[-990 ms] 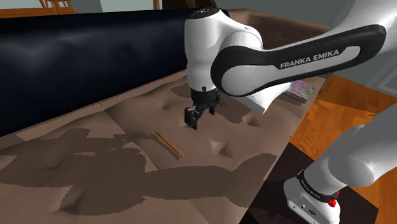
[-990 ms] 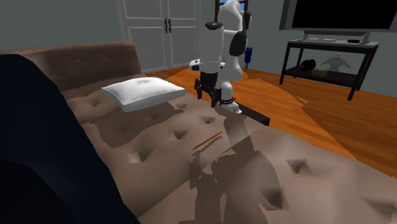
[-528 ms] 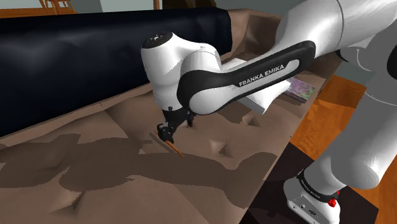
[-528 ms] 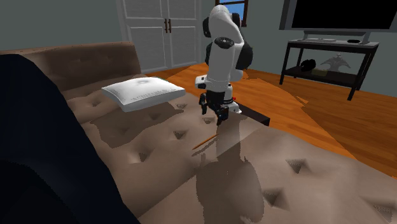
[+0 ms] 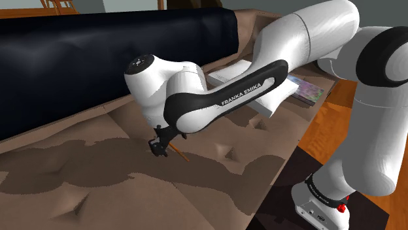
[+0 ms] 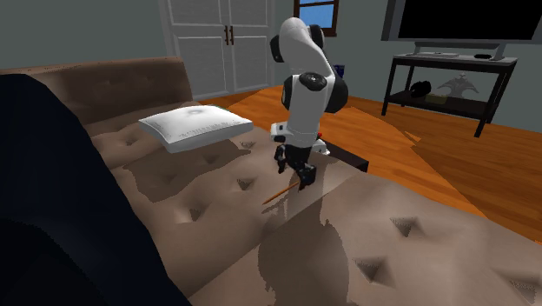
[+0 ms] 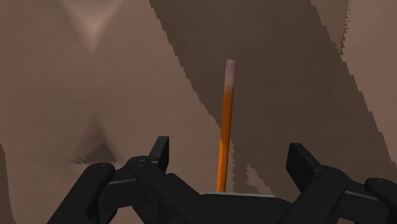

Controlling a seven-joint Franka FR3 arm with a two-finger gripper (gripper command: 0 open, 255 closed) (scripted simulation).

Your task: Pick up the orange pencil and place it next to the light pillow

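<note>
1. The orange pencil (image 7: 224,127) lies flat on the brown tufted sofa seat (image 6: 417,209), at the edge of the arm's shadow.
2. My gripper (image 7: 229,153) hangs low over it with its fingers (image 7: 160,151) spread apart. The pencil runs between them and touches neither.
3. A tuft dimple (image 5: 229,153) sits near the pencil, to the shoulder view's right.
4. The light pillow (image 6: 195,128) rests on the same seat, well apart from the pencil, toward the second exterior view's left. In the shoulder view my own forearm (image 5: 229,101) covers much of it.
5. A dark blue cover (image 5: 98,52) runs along the sofa back, and a flat book (image 5: 307,91) lies near the pillow.
6. Farther off I see a wooden floor (image 6: 452,165), white cupboard doors (image 6: 217,43) and a TV (image 6: 469,19) on its stand (image 6: 443,83).
</note>
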